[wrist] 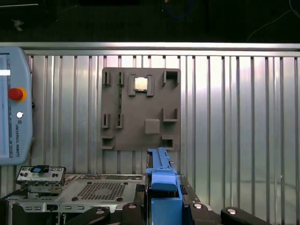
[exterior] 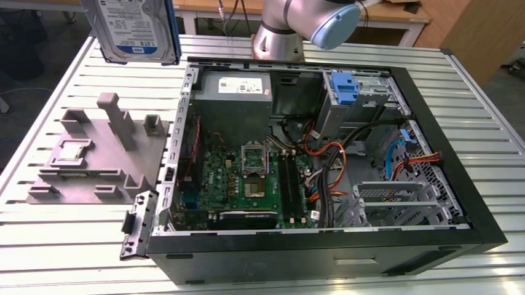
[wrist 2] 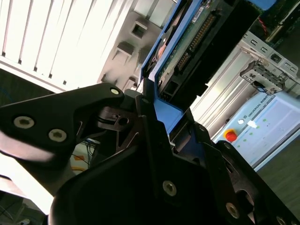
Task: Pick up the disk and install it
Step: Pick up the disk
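Flat silver-grey metal disk (exterior: pixel 135 27) with blue plastic rails is held up.
The black gripper (wrist 2: pixel 164 107) is closed tightly on its rail, over the slatted metal table (exterior: pixel 74 246).

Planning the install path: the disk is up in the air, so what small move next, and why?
Probably carry the disk sideways toward the open computer case: the gripper is clamped on its blue rail, and it hangs above the grey fixture, outside the case.

Silver arm (exterior: pixel 276 35) has pale-blue cap (exterior: pixel 336 27) and black hand (wrist 2: pixel 165 111).
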You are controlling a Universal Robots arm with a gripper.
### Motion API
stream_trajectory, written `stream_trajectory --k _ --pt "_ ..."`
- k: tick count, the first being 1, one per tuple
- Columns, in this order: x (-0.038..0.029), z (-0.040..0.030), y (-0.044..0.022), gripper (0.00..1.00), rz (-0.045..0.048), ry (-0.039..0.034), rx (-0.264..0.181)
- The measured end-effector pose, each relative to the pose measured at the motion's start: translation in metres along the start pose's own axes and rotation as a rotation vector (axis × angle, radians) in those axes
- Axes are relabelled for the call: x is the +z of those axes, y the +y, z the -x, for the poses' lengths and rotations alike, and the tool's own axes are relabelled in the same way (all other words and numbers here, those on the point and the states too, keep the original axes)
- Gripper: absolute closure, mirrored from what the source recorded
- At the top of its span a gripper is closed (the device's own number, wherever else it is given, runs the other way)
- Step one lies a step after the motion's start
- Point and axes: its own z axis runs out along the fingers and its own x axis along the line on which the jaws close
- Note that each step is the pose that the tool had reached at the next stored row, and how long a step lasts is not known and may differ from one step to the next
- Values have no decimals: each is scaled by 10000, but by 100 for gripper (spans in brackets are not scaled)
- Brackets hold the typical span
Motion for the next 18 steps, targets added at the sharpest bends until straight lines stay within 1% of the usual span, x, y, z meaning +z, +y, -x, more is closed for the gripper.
stream_trajectory --k 2,7,8,10,14,15,17,18 --pt "-2 -10 -60 64 7 3 1" --pt "-2 -15 -282 64 10 1 2" --pt "-3 -28 -300 64 12 2 0" --pt "0 -79 -307 64 10 1 -1" --pt "19 -247 -309 64 10 3 0" --pt "22 -279 -314 64 11 5 0" --pt "27 -309 -366 64 11 5 1" --pt "29 -320 -406 64 12 5 1"
